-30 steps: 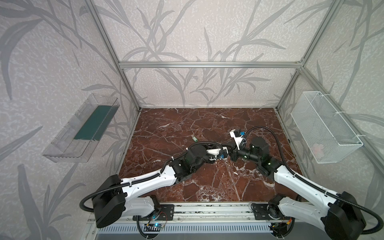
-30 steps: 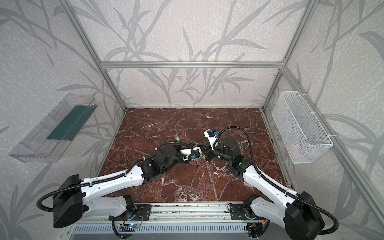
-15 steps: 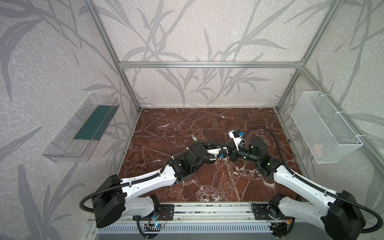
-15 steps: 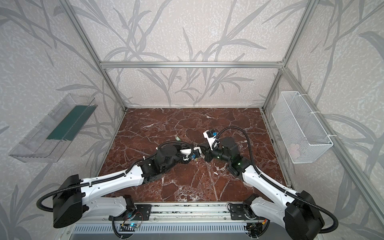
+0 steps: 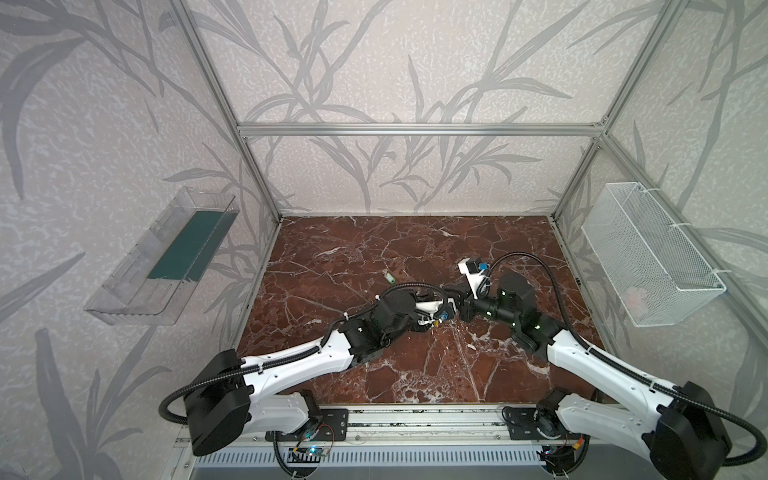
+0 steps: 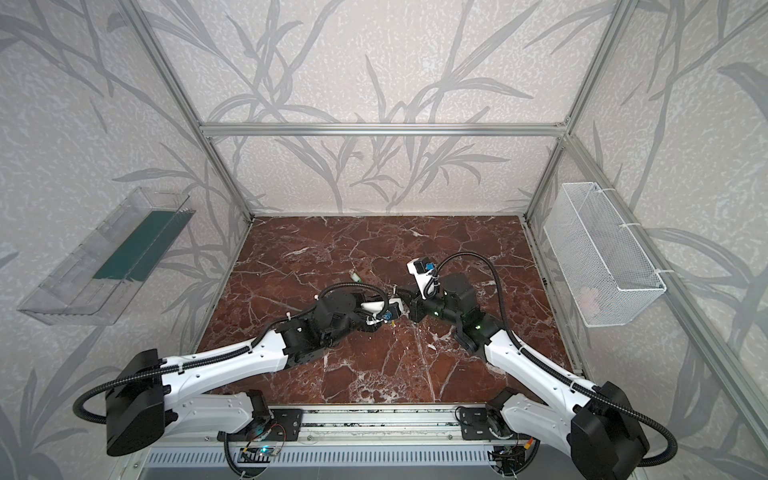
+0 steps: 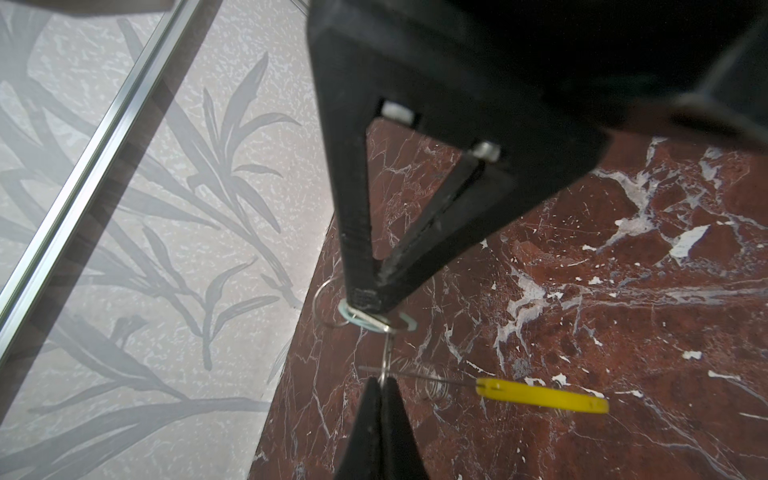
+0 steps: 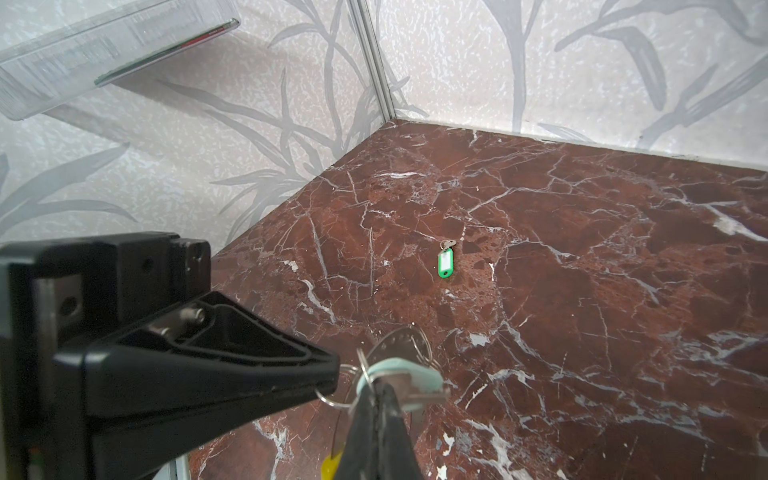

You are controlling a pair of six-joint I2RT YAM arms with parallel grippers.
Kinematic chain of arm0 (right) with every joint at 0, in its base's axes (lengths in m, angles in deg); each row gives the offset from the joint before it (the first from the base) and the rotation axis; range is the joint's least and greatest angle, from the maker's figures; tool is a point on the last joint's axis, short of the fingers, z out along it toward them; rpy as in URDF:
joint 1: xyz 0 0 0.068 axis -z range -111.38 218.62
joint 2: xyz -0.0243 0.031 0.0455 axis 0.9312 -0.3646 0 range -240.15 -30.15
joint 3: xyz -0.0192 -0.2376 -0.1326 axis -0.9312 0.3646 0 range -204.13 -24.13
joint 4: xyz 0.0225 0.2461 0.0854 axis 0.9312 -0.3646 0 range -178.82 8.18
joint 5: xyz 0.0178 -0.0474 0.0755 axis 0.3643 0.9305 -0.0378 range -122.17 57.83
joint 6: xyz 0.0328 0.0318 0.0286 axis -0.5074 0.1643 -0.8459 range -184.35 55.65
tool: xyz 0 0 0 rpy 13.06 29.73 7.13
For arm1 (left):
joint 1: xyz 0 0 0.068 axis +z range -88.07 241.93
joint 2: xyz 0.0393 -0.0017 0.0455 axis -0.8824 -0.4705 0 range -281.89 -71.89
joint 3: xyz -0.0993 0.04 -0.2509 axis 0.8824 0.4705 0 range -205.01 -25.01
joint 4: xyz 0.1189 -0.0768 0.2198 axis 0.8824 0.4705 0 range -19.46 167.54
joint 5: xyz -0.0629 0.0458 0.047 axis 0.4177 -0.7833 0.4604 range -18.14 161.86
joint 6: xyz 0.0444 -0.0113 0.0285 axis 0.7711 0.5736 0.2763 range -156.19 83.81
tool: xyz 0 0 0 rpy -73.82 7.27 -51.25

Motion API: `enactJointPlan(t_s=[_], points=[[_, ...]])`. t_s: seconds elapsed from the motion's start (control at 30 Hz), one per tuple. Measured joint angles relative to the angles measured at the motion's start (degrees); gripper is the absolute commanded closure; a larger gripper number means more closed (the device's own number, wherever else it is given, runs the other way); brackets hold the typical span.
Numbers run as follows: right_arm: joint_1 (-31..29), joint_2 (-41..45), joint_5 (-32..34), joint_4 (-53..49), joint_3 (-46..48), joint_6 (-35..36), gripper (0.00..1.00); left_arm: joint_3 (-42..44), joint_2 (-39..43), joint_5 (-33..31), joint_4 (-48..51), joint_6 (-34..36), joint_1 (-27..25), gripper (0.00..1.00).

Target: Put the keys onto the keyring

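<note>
- The left gripper (image 7: 380, 388) is pinched fully closed on the bare thin wire of the keyring (image 7: 540, 397), beside a yellow piece.
- The right gripper (image 8: 376, 395) is clamped on the mint head of the first key (image 8: 415, 376).
- Whether that key is threaded onto the wire cannot be told.
- Both tips meet nose to nose over the marble table (image 5: 374, 249), near its middle.
- The second key (image 8: 446, 262), green-headed, lies flat on the table, apart from both arms, nearer the back wall.

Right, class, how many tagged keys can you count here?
2. The bright green-tagged key lies alone on the marble table; the mint-tagged key is pinched in the right gripper. Others may be hidden.
</note>
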Motion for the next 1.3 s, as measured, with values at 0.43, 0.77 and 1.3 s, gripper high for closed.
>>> enactJointPlan(t_s=[0.43,0.77,1.3], points=[[-0.2,2.4,0.1,-0.7,1.2,0.7,1.0,-1.1,0.0,-0.8,0.3,-2.5,0.8,1.0],[-3.2,3.0,3.2,-2.0,1.2,3.8,1.0,-4.0,0.0,-1.5,2.0,-6.5,1.1,1.0],[-3.7,3.1,7.2,0.8,1.2,4.0,1.0,-5.7,-0.3,-1.5,4.4,-10.1,1.1,1.0]])
